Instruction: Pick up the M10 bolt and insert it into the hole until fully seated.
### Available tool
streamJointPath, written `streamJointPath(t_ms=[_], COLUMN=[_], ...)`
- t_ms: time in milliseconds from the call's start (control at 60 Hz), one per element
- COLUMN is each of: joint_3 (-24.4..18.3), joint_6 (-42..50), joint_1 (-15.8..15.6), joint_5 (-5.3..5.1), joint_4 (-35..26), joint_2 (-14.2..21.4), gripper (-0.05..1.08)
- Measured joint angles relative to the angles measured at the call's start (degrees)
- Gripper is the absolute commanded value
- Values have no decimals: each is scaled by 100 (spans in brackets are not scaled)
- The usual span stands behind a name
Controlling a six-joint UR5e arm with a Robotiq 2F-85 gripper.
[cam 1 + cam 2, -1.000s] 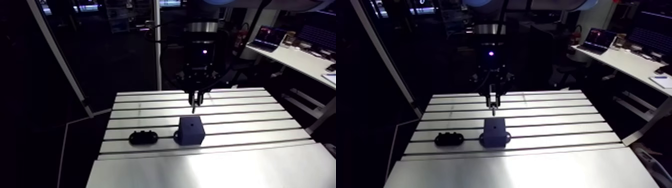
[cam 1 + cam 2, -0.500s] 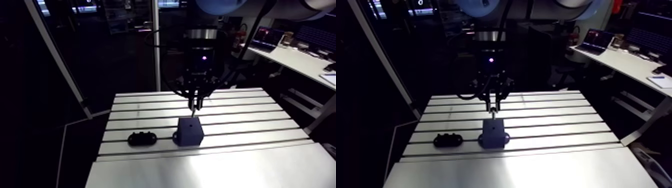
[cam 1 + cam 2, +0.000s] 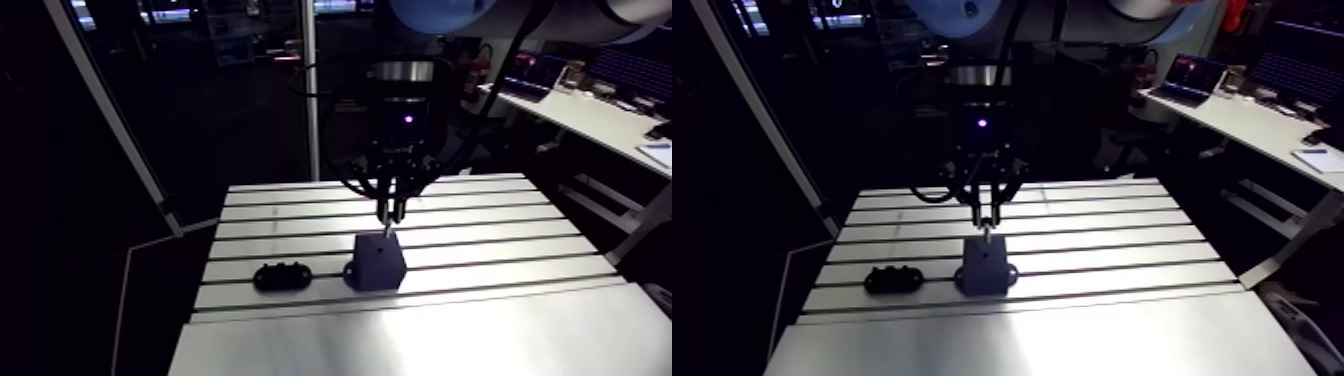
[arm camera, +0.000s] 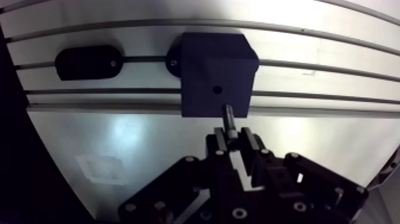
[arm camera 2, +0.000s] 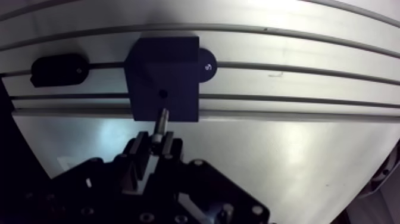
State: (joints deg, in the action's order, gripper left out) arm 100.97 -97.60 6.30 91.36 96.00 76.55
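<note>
**Bolt held over the block, tip beside the hole**

In the arm view we are seeing the gripper [image 3: 389, 211] hanging straight down over the slotted table [image 3: 500, 320]; the M10 bolt [image 3: 386, 227] is pointing down from it, upright, right above the top face of the dark block [image 3: 378, 266]; we cannot tell from here whether the tip is touching that face; a black oval piece [image 3: 281, 275] is lying on the table beside the block, apart from it, along the same slot

In the wrist view we are looking down past the gripper [image 4: 235, 140]; the jaws are clamping the bolt [image 4: 229, 121] between them, gripping its upper part and leaving the shank sticking out ahead; the tip is showing against the block [image 4: 214, 59], close beside the small round hole [image 4: 217, 90] and not inside it; the block is sitting across the table's slots with a round tab at one side, and the black oval piece [image 4: 86, 62] is lying just beyond that tab
</note>
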Motion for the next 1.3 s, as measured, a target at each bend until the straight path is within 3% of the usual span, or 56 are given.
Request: streamJointPath(t_ms=[1300], joint_3=[2], joint_6=[8], joint_1=[-47], joint_5=[-17], joint_4=[20], joint_2=[-199], gripper=[108])
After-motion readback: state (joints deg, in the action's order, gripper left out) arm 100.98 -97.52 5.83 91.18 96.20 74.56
